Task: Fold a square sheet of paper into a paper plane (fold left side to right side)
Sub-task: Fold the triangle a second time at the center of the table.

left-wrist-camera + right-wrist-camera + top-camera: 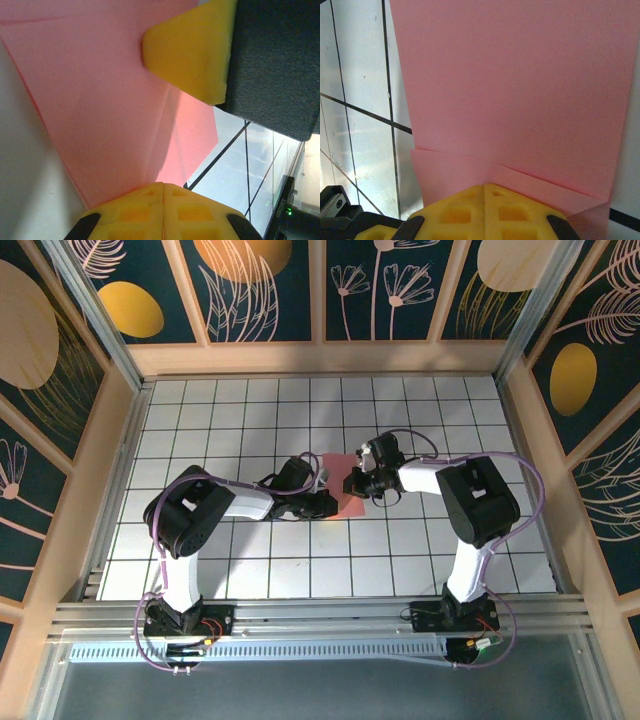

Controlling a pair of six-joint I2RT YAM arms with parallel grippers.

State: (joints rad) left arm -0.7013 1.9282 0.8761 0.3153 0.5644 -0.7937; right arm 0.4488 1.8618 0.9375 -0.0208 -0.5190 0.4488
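Fingers pressed together on both: left gripper (163,187) at the 8 o'clock edge, right gripper (485,187) at 3 o'clock of the thin salmon-pink square sheet of paper (343,492), creased, mid white tiled table (200,420). Whether a layer is nipped I cannot tell. Anchor with one tip, align edges, then press

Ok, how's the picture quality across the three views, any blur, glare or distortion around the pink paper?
Top external: evenly lit, walls splay outward from the wide lens, arms cover part of the pink paper. Left wrist: the near yellow pad is soft, tiles glare pale. Right wrist: paper sharp, creases readable, bluish sheen on tiles.
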